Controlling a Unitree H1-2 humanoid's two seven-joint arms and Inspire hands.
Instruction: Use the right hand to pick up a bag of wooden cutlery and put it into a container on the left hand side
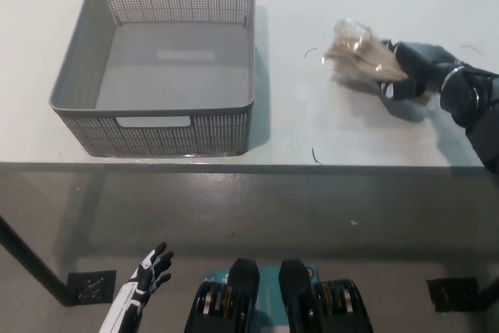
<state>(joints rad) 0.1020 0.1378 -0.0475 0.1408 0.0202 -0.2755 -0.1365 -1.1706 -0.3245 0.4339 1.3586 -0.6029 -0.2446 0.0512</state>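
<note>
The black right hand comes in from the right edge over the far right part of the counter, its fingers closed around one end of the bag of wooden cutlery. The bag sticks out from the hand toward the left, pale and crinkled, with light wooden pieces showing through the clear wrap; it looks blurred, so the single pieces cannot be made out. A soft shadow lies on the counter just below the hand and the bag, but whether the bag is touching the surface or slightly above it cannot be told. Near the bag there are two thin dark curved marks on the white counter, one just to its left and one closer to the front edge. Well apart from the bag, on the left part of the counter, stands the grey basket, a square container with perforated walls and a cut-out handle in the near wall and in the far wall; its grey floor is in plain sight. The white left hand rests low at the lower left, below the front edge of the counter, holding nothing, its fingers spread apart
</note>
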